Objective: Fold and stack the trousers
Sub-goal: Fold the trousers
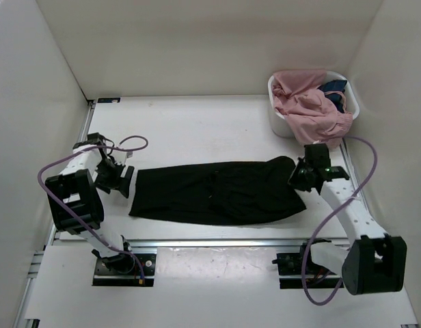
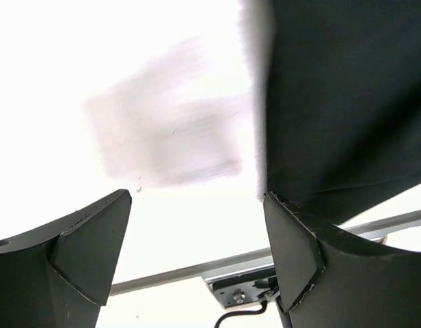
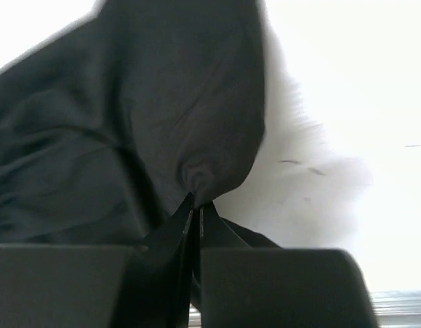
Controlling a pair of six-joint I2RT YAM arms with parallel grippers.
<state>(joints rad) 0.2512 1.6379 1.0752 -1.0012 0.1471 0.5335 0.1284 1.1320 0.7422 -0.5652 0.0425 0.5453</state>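
The black trousers [image 1: 217, 193] lie folded lengthwise across the middle of the table, running left to right. My right gripper [image 1: 299, 176] is at their right end, shut on a pinch of the black fabric [image 3: 197, 179], which puckers at the fingertips in the right wrist view. My left gripper [image 1: 121, 179] stands open just off the trousers' left end. In the left wrist view its fingers [image 2: 292, 253] are wide apart, with the edge of the trousers [image 2: 340, 102] beside the right finger and bare table between them.
A white basket [image 1: 275, 121] at the back right holds a pink garment [image 1: 306, 106] and a small dark blue cloth [image 1: 333, 89]. White walls close in the table on three sides. A metal rail [image 1: 217, 242] runs along the near edge.
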